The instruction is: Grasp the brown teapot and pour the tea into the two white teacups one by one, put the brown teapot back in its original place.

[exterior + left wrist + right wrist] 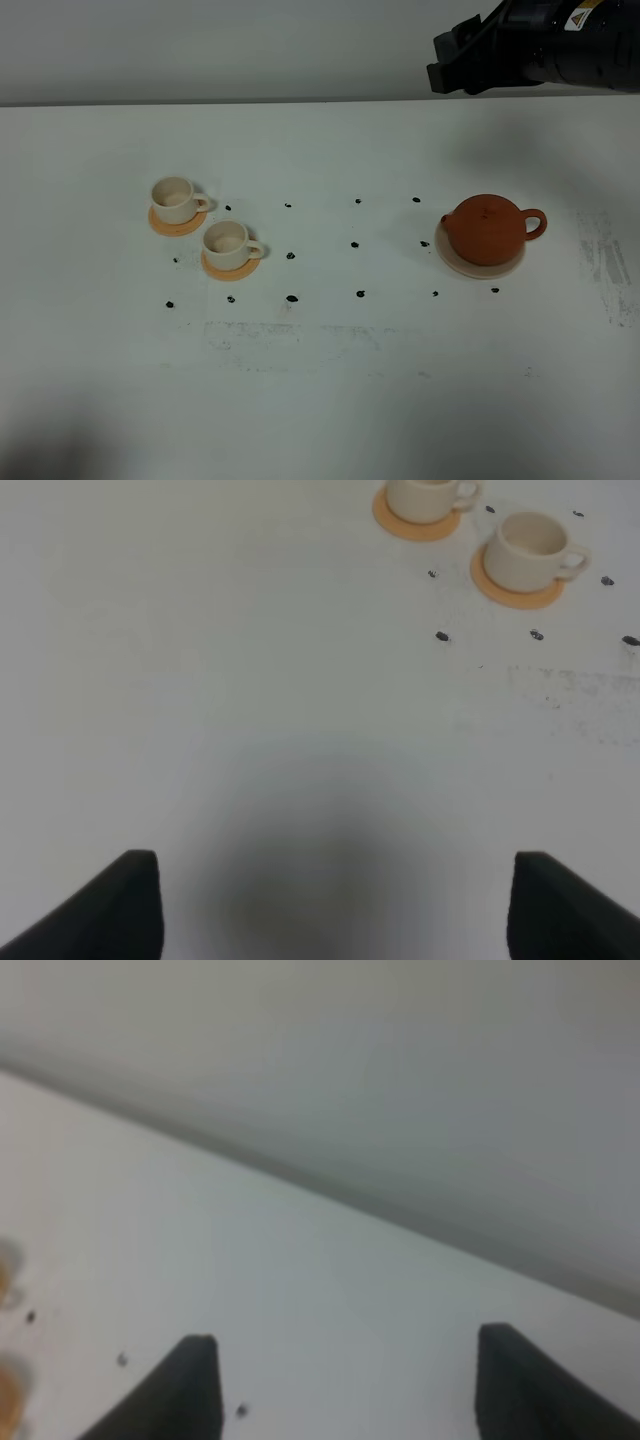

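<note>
The brown teapot (488, 229) stands upright on its cream saucer (470, 268) at the right of the table, lid on and handle pointing right. Two white teacups (174, 198) (227, 240) sit on orange coasters at the left, and both also show in the left wrist view (425, 495) (530, 550). My right gripper (440, 62) hangs high above the table's far edge, behind the teapot and well clear of it. It is open (350, 1390) with nothing between its fingers. My left gripper (340, 910) is open over bare table, short of the cups.
Small black dots (291, 256) mark a grid on the white table (320, 380) between the cups and the teapot. Orange coasters (160, 222) (212, 266) lie under the cups. A grey wall (200, 50) runs behind the table's far edge.
</note>
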Controlling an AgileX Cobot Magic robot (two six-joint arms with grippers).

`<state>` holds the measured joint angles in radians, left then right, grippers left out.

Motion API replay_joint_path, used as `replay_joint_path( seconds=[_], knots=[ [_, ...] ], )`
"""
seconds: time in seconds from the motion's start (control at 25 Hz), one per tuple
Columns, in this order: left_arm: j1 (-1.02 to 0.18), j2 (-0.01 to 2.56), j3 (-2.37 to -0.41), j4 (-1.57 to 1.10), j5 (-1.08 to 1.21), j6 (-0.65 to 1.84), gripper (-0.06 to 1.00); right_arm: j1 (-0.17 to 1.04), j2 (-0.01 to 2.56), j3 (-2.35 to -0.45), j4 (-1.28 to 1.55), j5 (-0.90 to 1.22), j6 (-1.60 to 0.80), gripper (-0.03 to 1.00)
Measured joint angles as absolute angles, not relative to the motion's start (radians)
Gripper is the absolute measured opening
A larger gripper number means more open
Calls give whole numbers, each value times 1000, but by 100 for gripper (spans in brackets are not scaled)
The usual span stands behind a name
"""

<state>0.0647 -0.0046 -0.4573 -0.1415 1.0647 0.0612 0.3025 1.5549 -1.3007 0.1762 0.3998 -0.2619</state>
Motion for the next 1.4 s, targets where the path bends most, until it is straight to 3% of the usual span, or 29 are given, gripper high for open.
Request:
replay_joint_path(
  seconds=[0.36, 0.76, 1.04, 1.4],
  knots=[
    [65, -5, -457, -142, 1065, 61, 67, 267, 1511, -1312, 71, 653, -160, 53],
    [65, -5, -457, -142, 1065, 61, 67, 248, 1353, -1077, -42, 523, -71, 51],
    [65, -5, -457, -142, 1065, 61, 67, 236, 1474, -1057, -122, 498, -69, 48],
    [65, -5, -457, -142, 1065, 61, 67, 137, 1729, -1229, -107, 467, -53, 47]
  ],
)
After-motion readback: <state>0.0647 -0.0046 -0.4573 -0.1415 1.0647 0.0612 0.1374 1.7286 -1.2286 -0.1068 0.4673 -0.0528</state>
